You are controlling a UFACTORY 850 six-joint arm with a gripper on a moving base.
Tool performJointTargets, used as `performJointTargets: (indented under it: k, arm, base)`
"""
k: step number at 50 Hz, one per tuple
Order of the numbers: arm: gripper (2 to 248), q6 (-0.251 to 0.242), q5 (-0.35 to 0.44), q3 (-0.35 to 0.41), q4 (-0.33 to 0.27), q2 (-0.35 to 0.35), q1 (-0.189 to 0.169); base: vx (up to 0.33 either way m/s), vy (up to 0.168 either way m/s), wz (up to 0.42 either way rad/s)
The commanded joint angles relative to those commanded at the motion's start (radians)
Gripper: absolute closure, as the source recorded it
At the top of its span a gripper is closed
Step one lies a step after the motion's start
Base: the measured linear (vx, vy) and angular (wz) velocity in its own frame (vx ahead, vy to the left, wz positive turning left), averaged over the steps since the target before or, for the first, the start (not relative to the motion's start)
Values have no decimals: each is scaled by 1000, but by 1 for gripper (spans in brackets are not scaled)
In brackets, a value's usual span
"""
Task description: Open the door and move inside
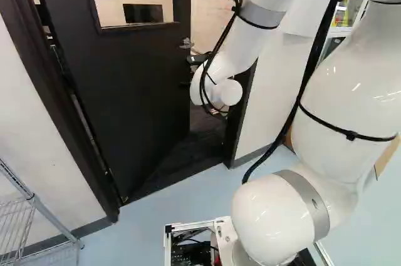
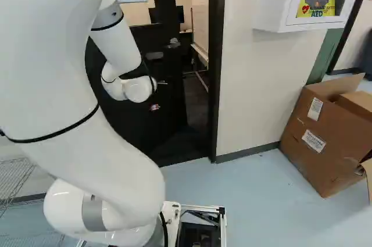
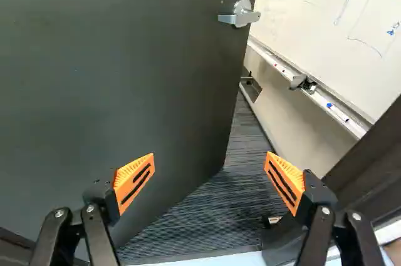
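In the left base view my gripper [image 1: 197,59] is mostly hidden behind the white wrist, in front of the doorway. The wrist view shows the gripper [image 3: 210,169] open, its orange-padded fingers wide apart with nothing between them. The dark door [image 1: 141,84] stands partly open, swung inward; its surface [image 3: 125,72] fills one side of the wrist view. A silver lever handle [image 3: 240,14] sits near the door's free edge, ahead of the fingers and apart from them. Between that edge and the dark door frame [image 3: 376,159] is a gap showing dark flooring [image 3: 219,209].
Beyond the gap a whiteboard [image 3: 326,15] with a tray lines the wall. At the right of the right base view are a cardboard box [image 2: 328,142] and a white wall cabinet [image 2: 279,3]. A wire rack [image 1: 37,206] stands at the left of the left base view.
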Motion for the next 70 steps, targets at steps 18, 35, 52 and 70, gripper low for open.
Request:
performJointTargets:
  k: [18, 35, 52, 70]
  arm:
    - [3, 0, 0, 91, 7, 92, -35]
    - [3, 0, 0, 170, 7, 175, -78]
    - [3, 0, 0, 236, 7, 247, -130]
    - [3, 0, 0, 250, 7, 264, -149]
  base:
    - [0, 0, 0]
    - [0, 0, 0]
    - [0, 0, 0]
    - [0, 0, 0]
